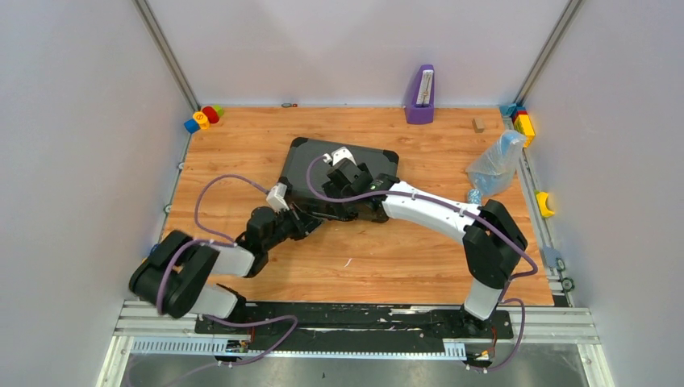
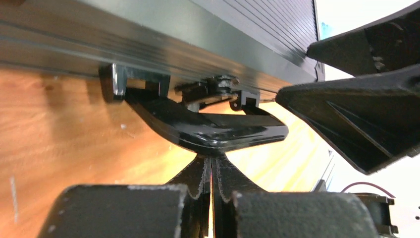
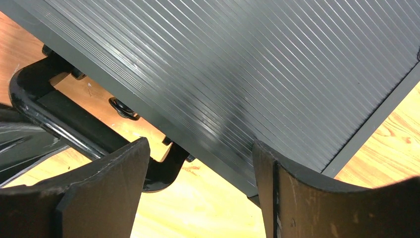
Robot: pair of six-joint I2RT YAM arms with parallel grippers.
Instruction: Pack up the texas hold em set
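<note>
Black ribbed hard case [image 1: 373,158], shut, lying flat mid-table. Its long axis runs left to right with the right end slightly nearer, and the handle [image 2: 218,134] faces the arms. No legible writing. Left gripper [image 2: 212,161]: fingers together, tips against the handle. Right gripper [image 3: 200,147]: fingers apart over the lid. Wood-grain table [image 1: 242,145]; pale grey walls.

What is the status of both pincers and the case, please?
Left pincer shut, tips at the handle. Right pincer open above the case. Case closed.
</note>
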